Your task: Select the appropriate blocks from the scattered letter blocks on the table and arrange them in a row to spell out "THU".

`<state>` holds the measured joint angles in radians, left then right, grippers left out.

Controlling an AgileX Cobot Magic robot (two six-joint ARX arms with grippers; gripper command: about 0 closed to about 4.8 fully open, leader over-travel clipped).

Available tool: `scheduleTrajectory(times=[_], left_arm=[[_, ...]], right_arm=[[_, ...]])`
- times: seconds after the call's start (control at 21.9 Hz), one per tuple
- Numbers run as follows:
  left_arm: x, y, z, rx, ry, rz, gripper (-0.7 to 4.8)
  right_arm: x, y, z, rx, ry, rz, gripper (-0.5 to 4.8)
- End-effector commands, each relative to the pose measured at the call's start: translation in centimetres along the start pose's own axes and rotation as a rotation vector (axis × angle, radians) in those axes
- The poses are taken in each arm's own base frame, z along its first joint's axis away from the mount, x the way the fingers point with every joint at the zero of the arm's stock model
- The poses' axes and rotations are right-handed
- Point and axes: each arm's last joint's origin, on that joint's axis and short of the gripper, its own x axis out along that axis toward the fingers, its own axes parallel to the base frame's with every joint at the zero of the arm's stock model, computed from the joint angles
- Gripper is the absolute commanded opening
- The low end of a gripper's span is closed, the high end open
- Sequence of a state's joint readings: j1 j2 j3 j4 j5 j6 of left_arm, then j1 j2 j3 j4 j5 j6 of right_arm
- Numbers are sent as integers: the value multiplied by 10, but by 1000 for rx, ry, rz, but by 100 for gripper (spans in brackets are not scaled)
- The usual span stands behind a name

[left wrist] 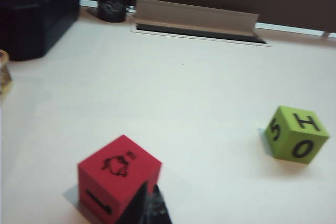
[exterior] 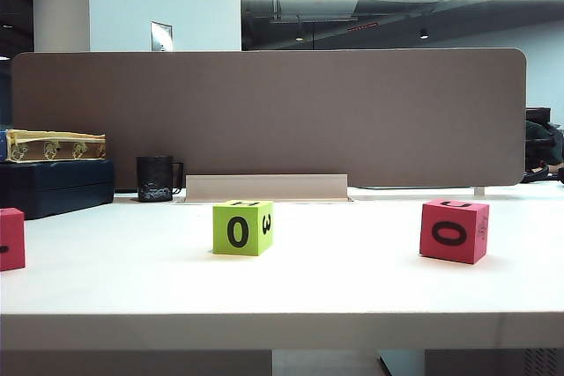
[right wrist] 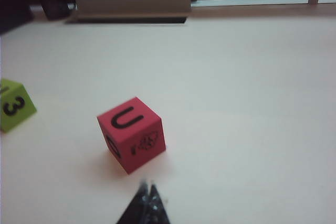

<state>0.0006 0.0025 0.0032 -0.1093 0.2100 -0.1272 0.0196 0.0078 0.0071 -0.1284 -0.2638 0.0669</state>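
Observation:
Three letter blocks stand apart on the white table. A lime-green one sits in the middle, showing 0 and 3. To the right is a pinkish-red one with U on top. Another pinkish-red block is cut off by the left edge. My left gripper is shut and empty, its tips close beside the red picture-topped block; the green block lies farther off. My right gripper is also shut and empty, a short way from the U block. Neither arm shows in the exterior view.
A black mug and a dark box with a yellow-edged item on top stand at the back left. A raised cable flap sits in front of the tall beige partition.

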Motion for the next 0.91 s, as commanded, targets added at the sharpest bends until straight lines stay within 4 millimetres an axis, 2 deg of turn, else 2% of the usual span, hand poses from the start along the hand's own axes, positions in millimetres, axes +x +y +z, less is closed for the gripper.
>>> scheduleTrajectory(times=[0.05,0.18,0.5,0.73,0.91], left_arm=[[0,-1,3,-159,-18,-17,-6],[-1,-1,5,-259,-24,-25,-5],[-10,-7,32,-254,-70,-48,-5],[-25,-13,60,-250,-91,-35,-5],[-24,-15,77,-245,-50,-26,-5]], right_arm=[[-1,1,7,135,-77,18,-5],[-2,2,13,204,-97,27,-5],[-14,7,43,196,-168,40,-5],[-24,13,80,182,-216,56,-5],[-11,19,116,203,-97,127,-5]])
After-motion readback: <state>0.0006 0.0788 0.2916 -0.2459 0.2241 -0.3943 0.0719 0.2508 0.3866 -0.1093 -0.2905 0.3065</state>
